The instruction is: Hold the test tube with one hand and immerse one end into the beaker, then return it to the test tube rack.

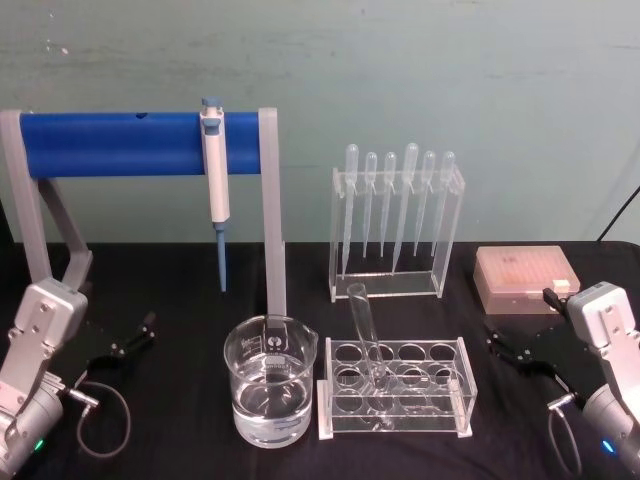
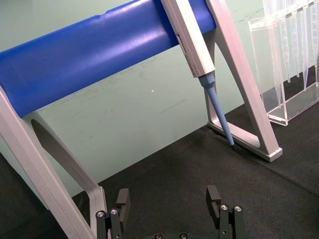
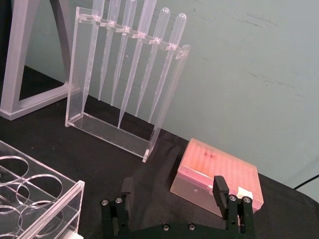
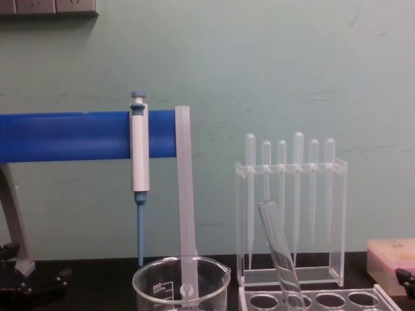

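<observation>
The test tube point(image 1: 366, 335) is clear glass and leans, mouth up, in a hole of the clear acrylic rack point(image 1: 420, 408) at the table's middle; in the chest view the test tube point(image 4: 280, 256) tilts to the left. The beaker point(image 1: 242, 378) stands just left of the rack, partly filled with clear liquid, and its rim point(image 4: 178, 267) also shows from the chest. My left gripper point(image 1: 128, 340) rests low at the table's left, open and empty point(image 2: 168, 203). My right gripper point(image 1: 512, 338) sits at the right near the pink box, also open and empty point(image 3: 173, 191).
A blue bar on grey legs point(image 1: 130, 143) spans the back left, with a blue-and-white pipettor point(image 1: 215, 180) hanging from it. A clear stand of several bulb pipettes point(image 1: 397, 215) is behind the rack. The pink tip box point(image 1: 526, 278) lies at the back right.
</observation>
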Motion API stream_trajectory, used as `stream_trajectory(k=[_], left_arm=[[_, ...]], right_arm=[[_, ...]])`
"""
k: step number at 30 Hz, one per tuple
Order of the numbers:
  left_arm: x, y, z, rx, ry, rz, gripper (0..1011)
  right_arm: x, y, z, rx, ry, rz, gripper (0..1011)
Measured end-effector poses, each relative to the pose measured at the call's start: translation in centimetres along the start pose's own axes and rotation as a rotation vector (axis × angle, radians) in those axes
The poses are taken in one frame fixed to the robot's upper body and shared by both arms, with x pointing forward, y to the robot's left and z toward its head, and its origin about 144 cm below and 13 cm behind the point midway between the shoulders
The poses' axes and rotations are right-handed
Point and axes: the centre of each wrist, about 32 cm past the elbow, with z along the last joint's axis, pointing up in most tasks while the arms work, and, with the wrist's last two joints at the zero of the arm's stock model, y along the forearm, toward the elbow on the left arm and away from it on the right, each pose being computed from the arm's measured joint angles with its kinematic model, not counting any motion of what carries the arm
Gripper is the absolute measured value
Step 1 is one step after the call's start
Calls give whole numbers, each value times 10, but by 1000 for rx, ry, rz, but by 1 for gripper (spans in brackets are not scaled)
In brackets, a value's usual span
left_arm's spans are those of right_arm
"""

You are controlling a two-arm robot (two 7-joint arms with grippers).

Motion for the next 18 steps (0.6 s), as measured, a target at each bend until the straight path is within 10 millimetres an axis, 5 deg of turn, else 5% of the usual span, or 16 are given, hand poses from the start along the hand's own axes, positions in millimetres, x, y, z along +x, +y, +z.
stream_trajectory(k=[18], left_arm=[[0, 0, 0, 0, 0, 0, 1000]], right_arm=[[0, 0, 0, 0, 0, 0, 1002]])
